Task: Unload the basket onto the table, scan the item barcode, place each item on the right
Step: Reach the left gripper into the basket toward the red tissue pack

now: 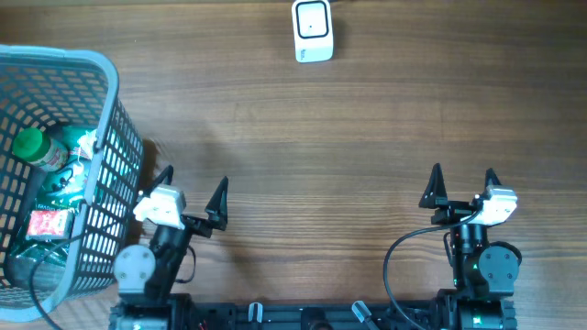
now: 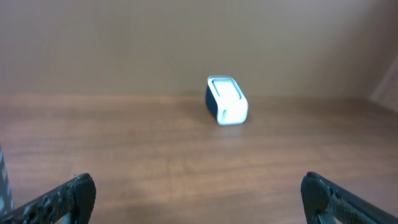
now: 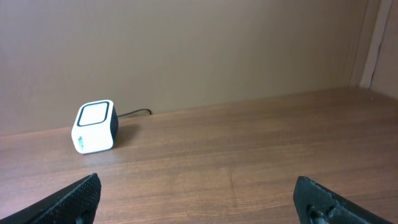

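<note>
A white barcode scanner [image 1: 313,30] with a dark square window stands at the far edge of the wooden table; it also shows in the left wrist view as a scanner [image 2: 226,100] and in the right wrist view as a scanner [image 3: 95,126]. Items lie in the blue-grey basket [image 1: 110,119] at the left: a green-capped bottle [image 1: 41,149] and a red packet [image 1: 49,223]. My left gripper [image 1: 192,184] stands open beside the basket, holding nothing. My right gripper [image 1: 463,184] is open and empty at the near right.
The basket's mesh wall stands close to the left gripper's left finger. A cable [image 3: 134,112] runs from the scanner toward the back wall. Bare wooden tabletop [image 1: 321,165] lies between the grippers and the scanner.
</note>
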Action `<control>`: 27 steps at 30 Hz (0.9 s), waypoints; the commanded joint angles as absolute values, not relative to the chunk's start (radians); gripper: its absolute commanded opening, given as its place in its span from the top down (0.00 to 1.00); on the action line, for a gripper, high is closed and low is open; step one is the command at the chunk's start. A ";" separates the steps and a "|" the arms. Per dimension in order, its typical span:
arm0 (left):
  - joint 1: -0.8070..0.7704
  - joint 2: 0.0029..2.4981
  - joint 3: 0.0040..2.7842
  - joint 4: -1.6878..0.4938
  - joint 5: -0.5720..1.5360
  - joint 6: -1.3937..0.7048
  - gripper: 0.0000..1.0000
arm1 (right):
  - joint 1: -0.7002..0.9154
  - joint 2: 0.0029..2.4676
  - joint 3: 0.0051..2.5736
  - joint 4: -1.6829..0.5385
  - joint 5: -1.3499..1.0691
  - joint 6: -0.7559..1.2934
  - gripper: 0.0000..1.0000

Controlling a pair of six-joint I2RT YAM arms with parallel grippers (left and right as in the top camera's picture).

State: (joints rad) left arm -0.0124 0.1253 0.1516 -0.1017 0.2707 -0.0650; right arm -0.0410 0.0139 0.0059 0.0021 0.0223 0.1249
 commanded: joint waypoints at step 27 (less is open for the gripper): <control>0.438 1.437 1.949 -1.479 -0.255 -0.804 0.00 | -0.044 0.007 0.005 0.006 0.006 0.105 0.00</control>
